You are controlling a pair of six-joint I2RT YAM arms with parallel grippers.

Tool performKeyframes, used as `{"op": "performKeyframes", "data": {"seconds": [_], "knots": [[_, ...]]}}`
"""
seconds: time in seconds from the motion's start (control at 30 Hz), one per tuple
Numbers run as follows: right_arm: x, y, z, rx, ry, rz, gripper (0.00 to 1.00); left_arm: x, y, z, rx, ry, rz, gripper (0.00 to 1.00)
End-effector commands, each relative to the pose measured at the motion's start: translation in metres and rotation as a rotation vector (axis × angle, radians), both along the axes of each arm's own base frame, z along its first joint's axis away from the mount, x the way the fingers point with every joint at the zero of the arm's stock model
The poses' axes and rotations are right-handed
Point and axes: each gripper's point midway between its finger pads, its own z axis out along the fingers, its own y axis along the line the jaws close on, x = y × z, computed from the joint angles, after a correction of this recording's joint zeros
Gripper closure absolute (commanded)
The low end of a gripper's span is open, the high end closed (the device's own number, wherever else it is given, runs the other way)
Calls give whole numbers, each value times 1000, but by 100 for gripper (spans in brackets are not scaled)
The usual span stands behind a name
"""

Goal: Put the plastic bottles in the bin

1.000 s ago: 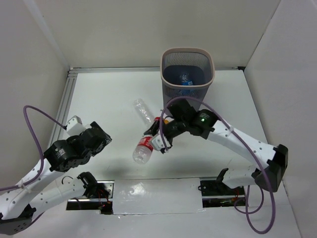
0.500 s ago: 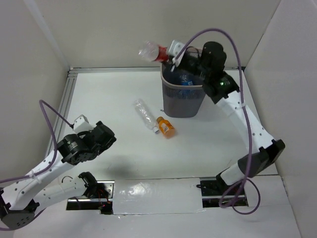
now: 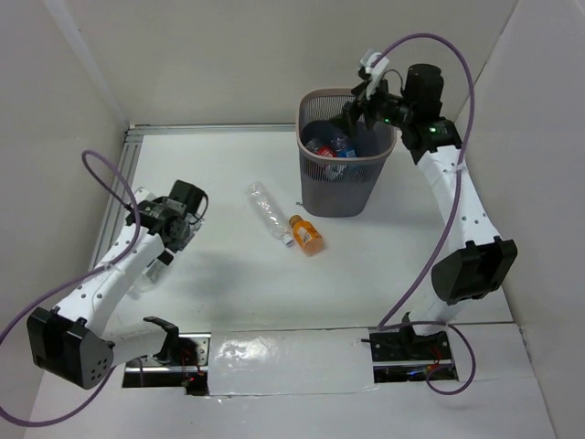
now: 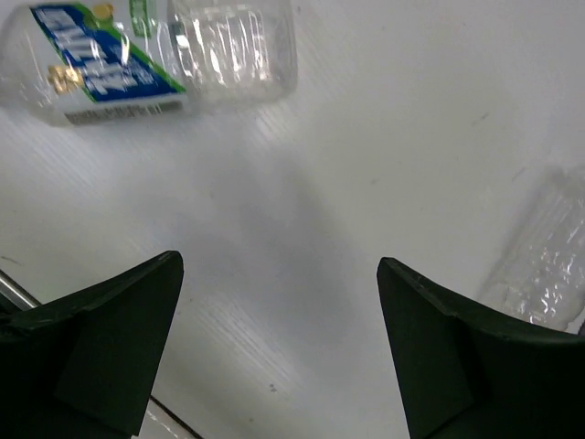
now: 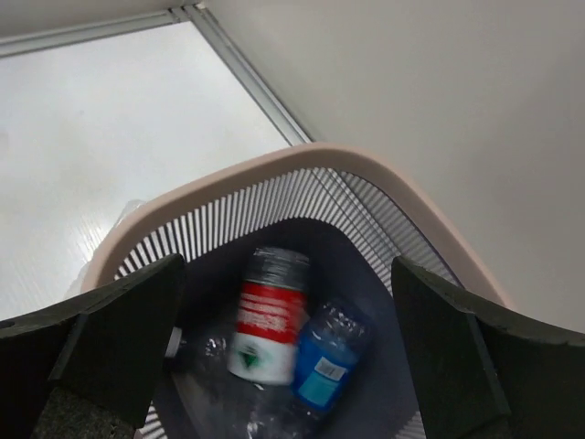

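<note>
In my left wrist view the blue-labelled bottle (image 4: 119, 55) runs off the left edge, so I cannot see its neck or cap. The unlabelled clear bottle (image 4: 547, 251) is cut by the right edge, and its lower end sits behind a finger (image 4: 457, 366) of the left hand (image 4: 279, 265). From the top camera the left arm (image 3: 105, 279) covers most of the blue-labelled bottle.

In the right wrist view the red-labelled bottle (image 5: 270, 329) and the second blue-labelled bottle (image 5: 324, 366) are smeared and their print is unreadable. The bin (image 5: 302, 157) drops off the bottom edge. From above, the right hand (image 3: 364, 87) is open over the bin.
</note>
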Motion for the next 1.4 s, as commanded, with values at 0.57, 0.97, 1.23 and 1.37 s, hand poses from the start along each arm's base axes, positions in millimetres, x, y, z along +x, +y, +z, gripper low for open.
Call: {"op": "performKeyframes", "data": {"seconds": [0.57,0.97,1.23,1.37], "knots": [[-109,-66,4,112,124,163,74,14,89,-31,-339,-47,526,0],[-130,-92,-21,119,176,153,69,29,103,-49,-505,-258,797,0],[-135,-97,-23,134,190,152,68,11,120,-72,-486,-194,917,0],[-132,-101,-23,135,189,143,65,2,125,-89,-485,-175,966,0]]}}
